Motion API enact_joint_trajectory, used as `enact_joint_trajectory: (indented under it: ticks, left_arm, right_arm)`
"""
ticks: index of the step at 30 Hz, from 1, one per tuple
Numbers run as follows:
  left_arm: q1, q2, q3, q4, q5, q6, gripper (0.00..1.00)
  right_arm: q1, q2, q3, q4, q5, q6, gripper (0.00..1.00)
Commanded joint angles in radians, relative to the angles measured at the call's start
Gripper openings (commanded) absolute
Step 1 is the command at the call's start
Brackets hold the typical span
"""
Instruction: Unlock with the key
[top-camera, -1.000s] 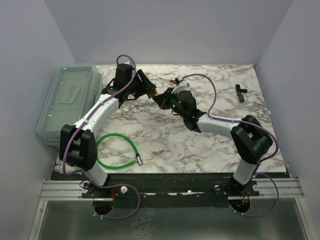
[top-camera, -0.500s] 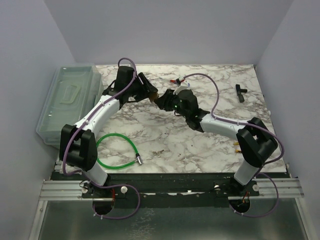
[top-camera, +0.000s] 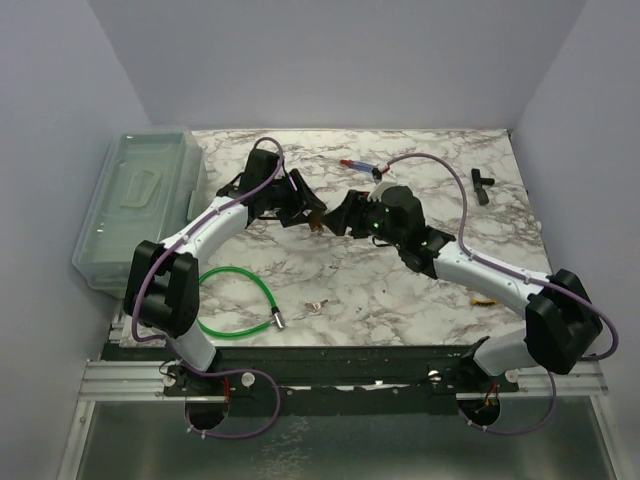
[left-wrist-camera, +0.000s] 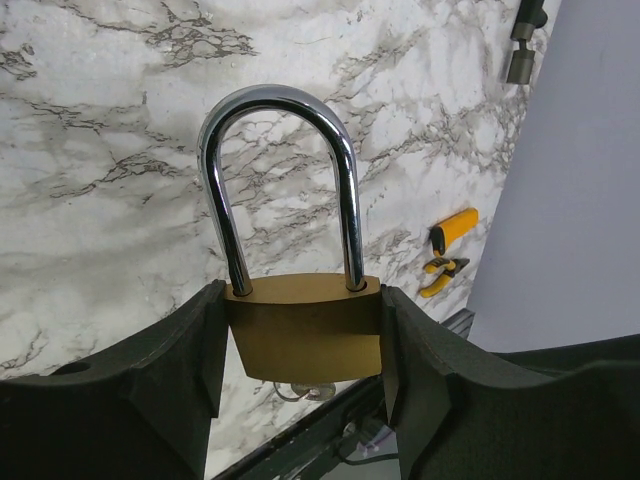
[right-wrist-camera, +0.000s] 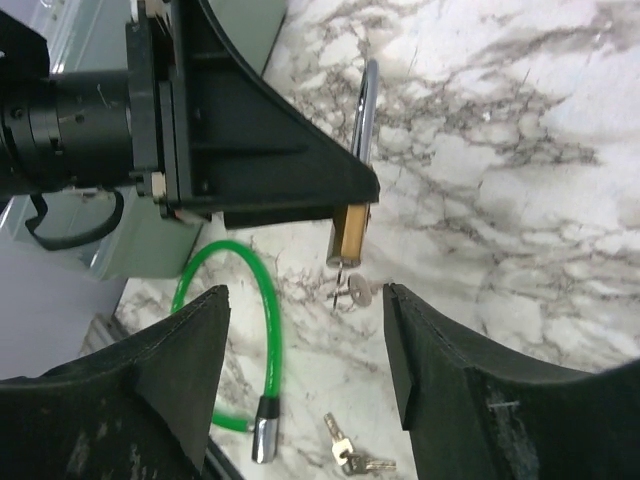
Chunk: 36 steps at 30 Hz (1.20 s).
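**Key seen under the held padlock**

The key (right-wrist-camera: 358, 292), small and silvery with a round head, is seen in the right wrist view just below the underside of the brass padlock (left-wrist-camera: 300, 335). Whether it is seated in the keyhole cannot be told. In the left wrist view only a pale sliver is seen under the lock body.

The padlock is clamped by its brass body between the fingers of the left gripper (top-camera: 308, 210), with the steel shackle pointing away from the wrist. It is held above the middle of the desk, somewhat toward the far edge.

The right gripper (right-wrist-camera: 305, 300) is spread wide and nothing is held in it. It is aimed at the padlock's underside from the right, close to it but apart.

A pair of spare keys (top-camera: 318, 305) is seen lying on the marble nearer the near edge. A green cable (top-camera: 235, 300) with a metal tip is looped near the near left corner. A clear plastic box (top-camera: 140, 200) is set along the left edge, and a black tool (top-camera: 482, 184) lies toward the far right corner.
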<state>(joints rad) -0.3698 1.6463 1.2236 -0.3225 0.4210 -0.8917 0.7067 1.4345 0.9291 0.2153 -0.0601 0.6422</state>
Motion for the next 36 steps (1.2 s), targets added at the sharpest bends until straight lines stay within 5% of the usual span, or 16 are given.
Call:
enact_joint_trajectory:
  ticks: [1, 10, 36]
  left_arm:
    - [0.001, 0.001, 0.01, 0.062, 0.06, -0.009, 0.0]
    - [0.011, -0.006, 0.013, 0.063, 0.063, -0.008, 0.0]
    - [0.015, -0.017, 0.015, 0.057, 0.047, 0.001, 0.0]
  right_arm:
    - [-0.003, -0.04, -0.061, -0.079, -0.081, 0.054, 0.65]
    - [0.023, 0.066, 0.007, -0.083, -0.131, 0.051, 0.37]
    - [0.025, 0.16, 0.076, -0.071, -0.068, 0.032, 0.21]
